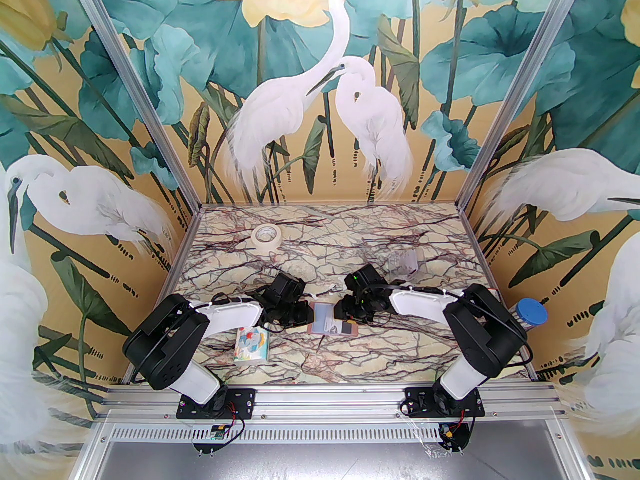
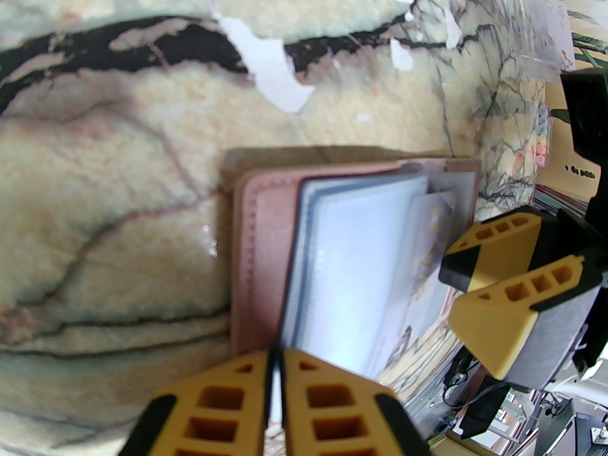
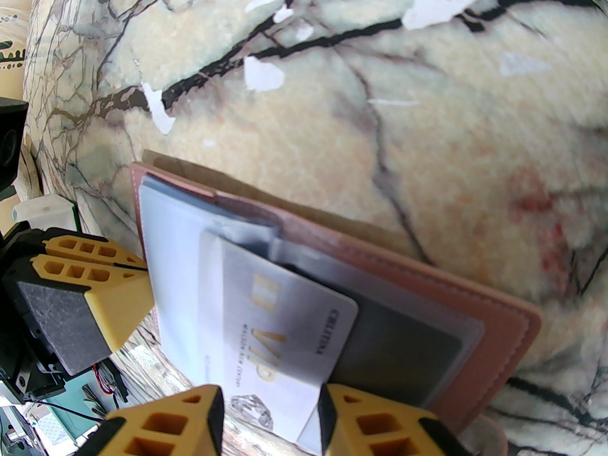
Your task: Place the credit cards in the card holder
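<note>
Pink card holder lies open between left tool and right tool.

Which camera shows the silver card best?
The right wrist camera: the silver card lies close up, gold lettering readable, its far end tucked among the clear pockets of the pink wallet. The left wrist camera shows it blurred; from above it's a tiny patch.

Dusty-pink holder, pale blue-grey pockets; silver card lettered in gold; cream marbled tabletop veined black and red; cartoon-printed pack.
</note>
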You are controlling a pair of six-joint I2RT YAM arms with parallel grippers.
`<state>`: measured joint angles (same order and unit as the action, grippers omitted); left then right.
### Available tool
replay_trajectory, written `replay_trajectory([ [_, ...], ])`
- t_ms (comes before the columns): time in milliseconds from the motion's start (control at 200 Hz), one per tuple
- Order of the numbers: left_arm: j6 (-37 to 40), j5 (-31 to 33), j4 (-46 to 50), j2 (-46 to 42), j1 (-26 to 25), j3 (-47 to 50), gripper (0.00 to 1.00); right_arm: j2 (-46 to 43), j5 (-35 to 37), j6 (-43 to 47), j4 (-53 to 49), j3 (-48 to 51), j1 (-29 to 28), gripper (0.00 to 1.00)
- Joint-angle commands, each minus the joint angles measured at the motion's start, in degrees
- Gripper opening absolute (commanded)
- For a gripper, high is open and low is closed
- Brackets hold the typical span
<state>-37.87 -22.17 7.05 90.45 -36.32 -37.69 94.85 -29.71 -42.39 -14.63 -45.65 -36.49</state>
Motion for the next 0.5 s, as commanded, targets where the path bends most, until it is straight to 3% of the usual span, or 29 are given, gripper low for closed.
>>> replay_trajectory([
  [0, 0.8, 1.1, 1.4, 2.8, -0.7, 0.3, 0.12, 1.2, 1.1, 0.4, -1.4, -1.5, -0.5, 0.4],
  [495, 0.9, 1.2, 1.2, 3.1, -0.8, 0.4, 0.12, 1.5, 3.6, 0.1, -2.2, -3.0, -0.7, 0.41],
])
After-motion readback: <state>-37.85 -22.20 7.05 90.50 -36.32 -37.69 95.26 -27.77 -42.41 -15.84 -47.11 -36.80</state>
